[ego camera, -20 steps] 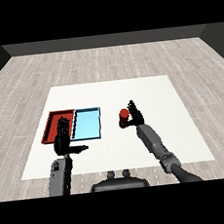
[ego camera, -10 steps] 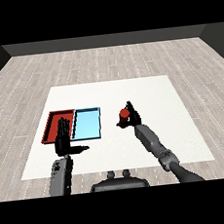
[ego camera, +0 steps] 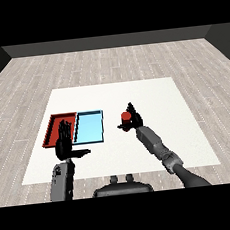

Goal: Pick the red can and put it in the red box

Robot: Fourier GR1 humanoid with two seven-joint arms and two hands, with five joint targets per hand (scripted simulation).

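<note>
White table (ego camera: 149, 90) spreads before me over a grey plank floor (ego camera: 106, 62), and nearest its front edge my left hand (ego camera: 66, 145) stands upright with fingers straight and thumb stuck out, holding nothing. Just beyond it, toward the left edge, lie the red tray (ego camera: 53, 131) and light blue tray (ego camera: 89, 126), touching side by side. Right of them, near the table's middle, my right hand (ego camera: 135, 119) is open beside the red can (ego camera: 126, 117).

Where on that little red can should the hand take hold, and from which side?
Around its upright side wall, I'd judge. The red can is an upright cylinder, so fingers curl round it. Come from its right, as the right hand beside it does, well apart from the trays.
</note>
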